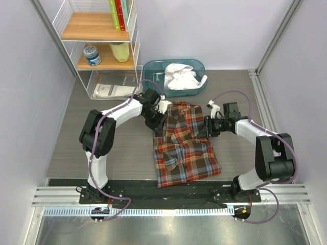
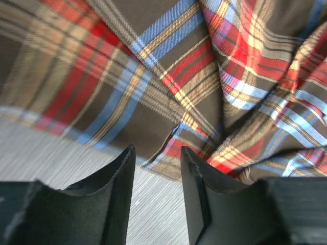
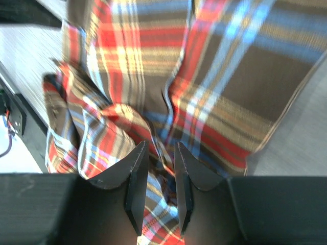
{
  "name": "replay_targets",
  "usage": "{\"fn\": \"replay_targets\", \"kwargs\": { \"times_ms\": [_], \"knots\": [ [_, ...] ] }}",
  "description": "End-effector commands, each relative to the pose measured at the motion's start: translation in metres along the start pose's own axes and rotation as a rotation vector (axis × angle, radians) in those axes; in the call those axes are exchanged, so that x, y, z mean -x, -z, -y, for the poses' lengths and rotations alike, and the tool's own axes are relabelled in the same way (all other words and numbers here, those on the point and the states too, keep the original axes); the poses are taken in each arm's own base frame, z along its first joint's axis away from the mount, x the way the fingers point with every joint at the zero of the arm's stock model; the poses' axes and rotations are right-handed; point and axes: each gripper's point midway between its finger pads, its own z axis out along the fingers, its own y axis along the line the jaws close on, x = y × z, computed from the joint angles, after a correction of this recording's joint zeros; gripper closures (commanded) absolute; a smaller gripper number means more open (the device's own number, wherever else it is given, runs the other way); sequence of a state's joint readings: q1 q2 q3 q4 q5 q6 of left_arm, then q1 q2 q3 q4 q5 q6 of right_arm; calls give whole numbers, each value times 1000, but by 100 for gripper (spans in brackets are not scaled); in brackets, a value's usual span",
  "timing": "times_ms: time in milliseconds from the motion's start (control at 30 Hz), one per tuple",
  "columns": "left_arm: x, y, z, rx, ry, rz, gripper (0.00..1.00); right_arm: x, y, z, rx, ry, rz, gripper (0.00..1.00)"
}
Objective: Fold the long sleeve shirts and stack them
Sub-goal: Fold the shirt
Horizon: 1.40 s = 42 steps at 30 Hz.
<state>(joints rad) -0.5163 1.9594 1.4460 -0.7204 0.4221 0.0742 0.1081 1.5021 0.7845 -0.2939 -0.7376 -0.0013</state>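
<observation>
Plaid shirt (image 1: pixel 184 148) lies rumpled on the desk (image 1: pixel 114 151) between both arms. The left end effector (image 2: pixel 156 153) gapes empty at its hem, while the right end effector (image 3: pixel 161 148) hovers part open over a fold. Beyond them, the white shirt (image 1: pixel 181 76) fills a teal bin (image 1: pixel 153 69). The print on the shelf papers (image 1: pixel 110 91) is too small to read.

You're looking down on a grey wood-grain table (image 1: pixel 102 148), boxed in by pale walls (image 1: pixel 30 76) with an aluminium post (image 1: pixel 277 33) at the far right corner. At the far left stands a white wire shelf (image 1: pixel 97 25) with wooden boards (books (image 1: pixel 117 14) on top, a blue-lidded jar (image 1: pixel 92 55) below). A teal bin (image 1: pixel 150 71) sits beside it. The light is soft and even.
</observation>
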Motion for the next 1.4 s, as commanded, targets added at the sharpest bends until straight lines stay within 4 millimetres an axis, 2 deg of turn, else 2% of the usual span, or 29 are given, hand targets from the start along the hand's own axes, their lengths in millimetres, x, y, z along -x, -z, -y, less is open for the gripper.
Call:
{"fn": "replay_targets", "kwargs": {
  "times_ms": [0, 67, 200, 267, 367, 433, 467, 500, 533, 600, 633, 667, 733, 767, 833, 867, 967, 1033, 1200, 1267, 1300, 1333, 1367],
  "knots": [
    [-1, -14, -36, 71, 65, -32, 61, -15, -1, 5, -15, -9, -28, 68],
    [-3, -18, -51, 87, 89, -66, 63, -20, -4, 2, 13, -39, -43, 68],
    [5, -6, -94, 179, 89, -72, 66, -27, -12, -7, 51, -75, -56, 66],
    [13, 1, -105, 217, 46, -67, 66, -23, -13, -12, 75, -77, -46, 65],
    [24, 12, -110, 212, -3, -41, 64, 5, -10, -24, 114, -68, 13, 63],
    [37, 26, -94, 161, -42, 8, 60, 21, -6, -27, 114, -50, 46, 62],
    [42, 34, -84, 128, -68, 39, 54, 38, -2, -31, 115, -17, 79, 62],
    [58, 56, -67, 109, -113, 121, 50, 46, 1, -29, 101, -7, 99, 62],
    [59, 63, -44, 32, -139, 160, 42, 53, 4, -27, 87, 14, 115, 62],
    [67, 75, -9, 25, -223, 222, 35, 63, 5, -17, 42, 38, 133, 63],
    [69, 92, 9, 57, -290, 285, 30, 62, 3, -12, 25, 64, 125, 63],
    [68, 86, 42, 54, -355, 292, 27, 63, 2, -8, 13, 75, 118, 64],
    [59, 89, 75, 85, -441, 341, 23, 52, -7, 4, -5, 60, 72, 64],
    [51, 79, 104, 96, -505, 328, 22, 49, -9, 8, -10, 59, 56, 66],
    [33, 63, 130, 84, -533, 287, 22, 38, -19, 20, -26, 53, 14, 66],
    [13, 50, 156, 69, -587, 226, 22, 37, -21, 24, -29, 64, 8, 67],
    [-33, 16, 174, 62, -671, 72, 22, 27, -31, 38, -53, 49, -22, 68],
    [-50, 4, 166, 65, -651, 7, 26, 19, -36, 45, -64, 40, -44, 68],
    [-56, -17, 119, 82, -639, -90, 33, 2, -41, 46, -63, 7, -75, 68],
    [-63, -26, 89, 89, -626, -166, 35, -1, -45, 44, -65, 19, -84, 69],
    [-70, -28, 80, 68, -607, -208, 36, 0, -45, 41, -61, 9, -83, 69],
    [-72, -26, 60, 82, -607, -234, 37, 2, -46, 38, -58, 6, -83, 69],
    [-76, -27, 49, 87, -599, -260, 37, 0, -49, 33, -47, -2, -93, 69]
  ]
}}
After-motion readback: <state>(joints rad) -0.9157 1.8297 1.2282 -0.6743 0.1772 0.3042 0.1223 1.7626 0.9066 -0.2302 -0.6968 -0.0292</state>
